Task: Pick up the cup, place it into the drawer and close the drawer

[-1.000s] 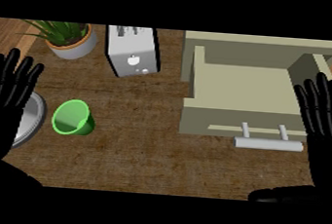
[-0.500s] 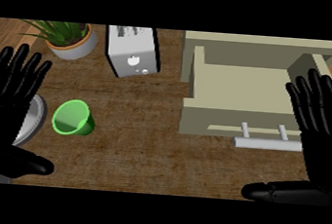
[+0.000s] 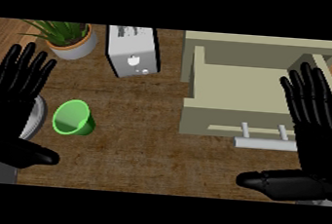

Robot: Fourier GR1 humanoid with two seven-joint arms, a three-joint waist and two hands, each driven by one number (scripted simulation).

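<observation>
The green cup lies tilted on the wooden desk, its mouth facing 10 o'clock. The left robot hand sits just beside the cup at its 9 o'clock, fingers straight and spread, thumb extended toward 3 o'clock, holding nothing. The right robot hand sits well apart from the cup at 3 o'clock, fingers likewise straight, holding nothing. The open drawer lies at 2 o'clock from the cup.

The right robot hand covers the right end of the drawer handle. The left robot hand hides most of a grey round object. The toaster and potted plant are cut off at 12 o'clock.
</observation>
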